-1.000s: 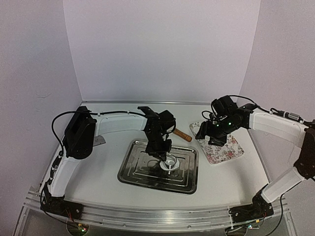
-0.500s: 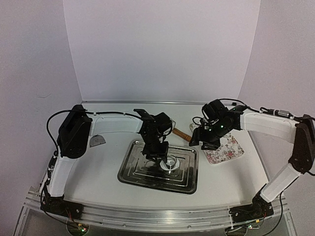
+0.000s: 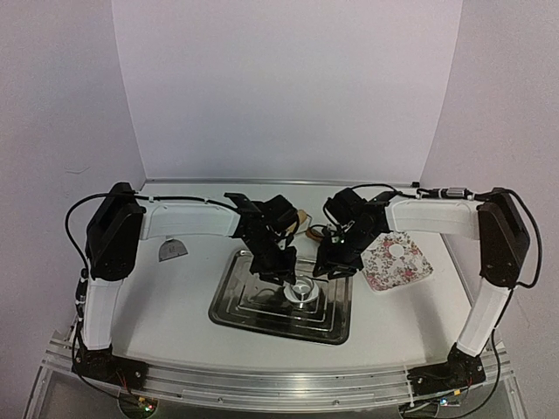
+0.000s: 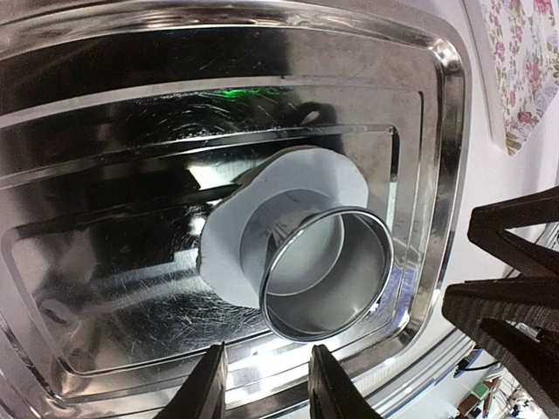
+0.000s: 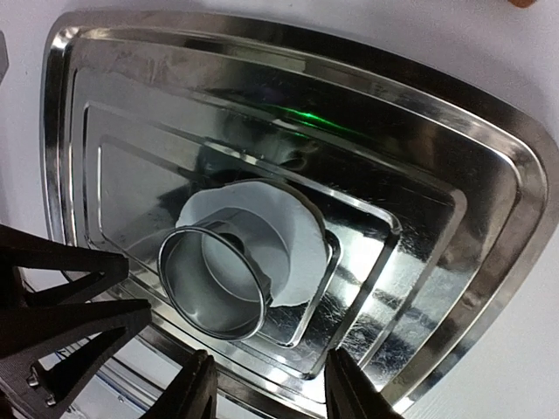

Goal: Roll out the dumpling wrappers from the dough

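Note:
A flat white dough sheet (image 4: 229, 249) lies in the middle of the steel tray (image 3: 253, 310). A metal ring cutter (image 3: 303, 291) stands on it, its rim toward both wrist cameras (image 4: 327, 272) (image 5: 212, 281). My left gripper (image 4: 266, 394) is open and empty, just above the tray on the cutter's far-left side (image 3: 279, 264). My right gripper (image 5: 271, 391) is open and empty, above the tray's far-right edge (image 3: 332, 262). One dumpling wrapper (image 3: 398, 250), a small white disc, lies on the floral plate (image 3: 410, 272).
The floral plate sits right of the tray and also shows in the left wrist view (image 4: 524, 61). A wooden rolling pin (image 3: 307, 232) lies behind the tray, mostly hidden by the arms. A grey scraper (image 3: 171, 251) lies at the left.
My right gripper has swung left from over the floral plate to the tray's right side. My left gripper has drawn back a little from the ring cutter.

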Controlling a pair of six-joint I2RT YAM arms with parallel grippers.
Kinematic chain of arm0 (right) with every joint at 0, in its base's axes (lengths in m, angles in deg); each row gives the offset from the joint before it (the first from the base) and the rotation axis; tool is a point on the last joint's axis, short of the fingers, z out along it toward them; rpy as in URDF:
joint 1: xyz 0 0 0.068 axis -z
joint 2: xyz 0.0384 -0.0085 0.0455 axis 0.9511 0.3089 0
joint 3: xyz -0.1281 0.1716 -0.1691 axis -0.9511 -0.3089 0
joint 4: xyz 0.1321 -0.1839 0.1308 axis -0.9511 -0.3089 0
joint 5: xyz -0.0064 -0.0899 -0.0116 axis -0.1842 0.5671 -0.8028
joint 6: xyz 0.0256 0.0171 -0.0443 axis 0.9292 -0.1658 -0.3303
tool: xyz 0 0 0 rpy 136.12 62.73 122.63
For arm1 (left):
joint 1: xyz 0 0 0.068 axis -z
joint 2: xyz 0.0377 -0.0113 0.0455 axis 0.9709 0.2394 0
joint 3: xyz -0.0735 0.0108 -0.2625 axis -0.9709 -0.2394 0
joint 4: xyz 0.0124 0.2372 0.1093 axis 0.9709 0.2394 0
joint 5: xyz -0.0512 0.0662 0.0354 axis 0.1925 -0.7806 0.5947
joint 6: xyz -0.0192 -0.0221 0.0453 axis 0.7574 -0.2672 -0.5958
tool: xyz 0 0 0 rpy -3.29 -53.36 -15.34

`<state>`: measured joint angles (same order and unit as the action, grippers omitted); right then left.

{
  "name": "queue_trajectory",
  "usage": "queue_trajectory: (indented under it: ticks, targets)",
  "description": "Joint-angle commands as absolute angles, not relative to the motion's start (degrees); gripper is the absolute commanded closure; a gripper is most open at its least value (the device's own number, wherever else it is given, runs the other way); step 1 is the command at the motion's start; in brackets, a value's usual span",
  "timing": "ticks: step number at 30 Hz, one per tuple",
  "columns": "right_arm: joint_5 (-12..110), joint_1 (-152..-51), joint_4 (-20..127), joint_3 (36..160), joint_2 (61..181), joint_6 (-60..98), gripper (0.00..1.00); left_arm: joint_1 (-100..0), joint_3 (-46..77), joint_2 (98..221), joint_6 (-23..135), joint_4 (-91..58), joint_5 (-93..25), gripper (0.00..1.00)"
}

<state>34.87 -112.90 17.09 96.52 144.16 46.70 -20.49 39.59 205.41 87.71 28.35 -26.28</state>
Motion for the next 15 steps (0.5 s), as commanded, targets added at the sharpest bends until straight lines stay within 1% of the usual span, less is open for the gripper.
queue_trajectory:
  ticks: [1, 5, 12, 15]
  targets:
    - [33.22, -114.1, 16.89, 99.94, 147.05, 45.99, 0.6, -20.78, 39.5, 204.16, 87.29, 25.55, -25.06, 0.69]
    - [33.78, -114.61, 16.89, 100.64, 148.45, 46.05, 0.65, -20.78, 39.08, 204.37, 86.95, 24.46, -24.58, 0.73]
    - [34.56, -114.63, 16.9, 100.91, 149.83, 46.09, 0.72, -20.79, 38.48, 204.57, 86.56, 23.73, -24.53, 0.76]
    - [34.62, -114.73, 16.89, 101.38, 150.79, 45.79, 0.73, -20.78, 38.16, 204.72, 86.49, 23.54, -24.58, 0.76]
